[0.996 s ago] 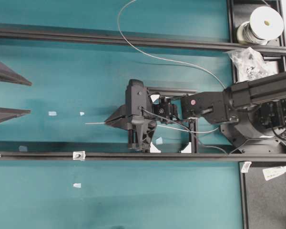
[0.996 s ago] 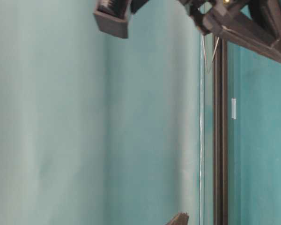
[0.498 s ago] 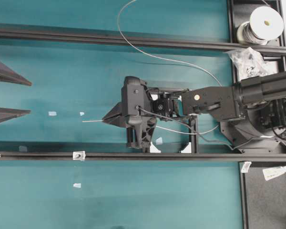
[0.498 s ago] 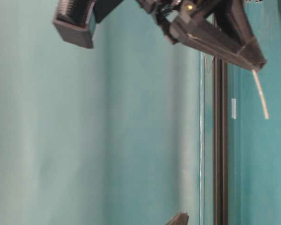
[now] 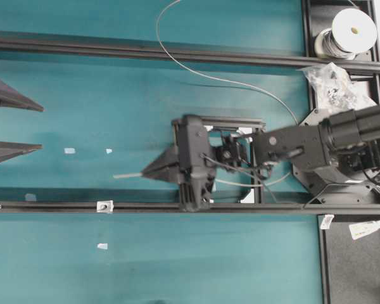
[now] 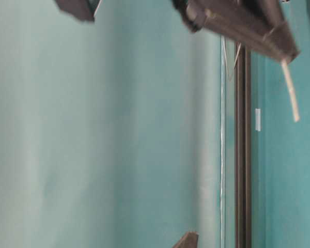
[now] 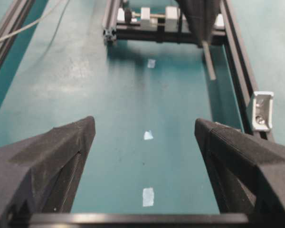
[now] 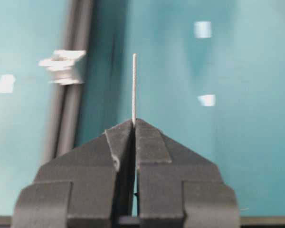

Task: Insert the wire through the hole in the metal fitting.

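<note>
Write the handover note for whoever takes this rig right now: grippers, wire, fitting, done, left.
Right gripper: shut on the wire, a short straight end sticking out past its tips.
Left gripper: open, holding nothing, at the left edge of the overhead view.
Metal fitting: on the black rail, beyond and to one side of the wire tip, untouched.
Done: wire grasped and carried above the table.
Left: line the tip up with the fitting's hole and push it through.

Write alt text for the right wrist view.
The right hand, shut, pinches the wire, whose straight end sticks out over the teal table. The metal fitting sits blurred on a dark rail to its left.
</note>
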Controlling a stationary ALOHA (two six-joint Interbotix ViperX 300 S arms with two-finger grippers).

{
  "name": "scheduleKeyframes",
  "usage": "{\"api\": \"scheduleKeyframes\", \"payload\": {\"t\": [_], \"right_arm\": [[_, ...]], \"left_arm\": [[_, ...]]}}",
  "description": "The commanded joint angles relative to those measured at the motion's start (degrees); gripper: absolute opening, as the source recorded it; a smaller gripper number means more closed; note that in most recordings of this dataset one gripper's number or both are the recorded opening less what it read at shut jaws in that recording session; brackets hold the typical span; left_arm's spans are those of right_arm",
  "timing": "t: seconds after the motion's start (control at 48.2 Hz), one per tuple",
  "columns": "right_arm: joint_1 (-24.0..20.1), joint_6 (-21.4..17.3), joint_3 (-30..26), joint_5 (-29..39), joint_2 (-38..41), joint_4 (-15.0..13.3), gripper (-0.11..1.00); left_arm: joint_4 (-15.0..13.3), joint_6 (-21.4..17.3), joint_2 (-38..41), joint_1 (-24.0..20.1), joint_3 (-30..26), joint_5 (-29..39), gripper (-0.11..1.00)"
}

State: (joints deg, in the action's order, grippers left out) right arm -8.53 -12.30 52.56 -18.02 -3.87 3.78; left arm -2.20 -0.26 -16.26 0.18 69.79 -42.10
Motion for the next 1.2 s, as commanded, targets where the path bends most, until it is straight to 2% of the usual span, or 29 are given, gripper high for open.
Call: {"api": "scheduleKeyframes", "payload": {"t": [0.0,0.207,0.332,0.477,0.519,0.602,0.643,0.705,0.788,0.85,1.182], "right_arm": [[-1.1,-0.1,1.2,-3.8,-1.4,2.8,0.00],[-5.8,0.4,5.9,-10.2,-2.1,11.5,-0.01],[-8.6,1.3,7.2,-13.5,-2.1,15.7,0.00],[-12.7,5.5,7.3,-16.8,-1.8,21.9,0.00],[-14.1,7.3,7.3,-18.2,-1.3,24.4,0.00],[-16.6,11.1,7.3,-21.4,0.1,31.3,-0.01],[-18.2,13.4,7.1,-23.2,1.2,36.2,0.00],[-20.2,16.1,6.9,-25.1,2.6,42.0,0.00],[-22.3,18.7,6.1,-27.3,4.3,46.6,-0.01],[-23.2,19.7,5.2,-27.8,5.2,47.7,-0.01],[-24.9,19.7,4.9,-27.3,6.2,47.7,-0.01]], "left_arm": [[-0.3,0.0,0.3,1.0,0.3,-2.1,0.82],[-0.5,0.6,0.7,4.9,0.9,-2.4,0.82],[-1.0,0.9,0.8,6.9,0.9,-2.5,0.81],[-1.4,1.9,1.1,7.5,2.3,-3.4,0.81],[-1.5,2.5,1.3,7.6,2.8,-4.3,0.81],[-1.4,4.3,2.5,7.7,3.7,-6.7,0.81],[-1.5,5.1,3.3,7.8,3.9,-7.5,0.81],[-1.5,6.0,4.7,8.0,3.9,-8.4,0.81],[-1.4,6.5,7.1,8.6,3.3,-9.4,0.81],[-1.5,6.7,9.1,9.1,2.7,-10.4,0.81],[-1.5,7.2,17.9,12.8,1.1,-18.5,0.81]]}}
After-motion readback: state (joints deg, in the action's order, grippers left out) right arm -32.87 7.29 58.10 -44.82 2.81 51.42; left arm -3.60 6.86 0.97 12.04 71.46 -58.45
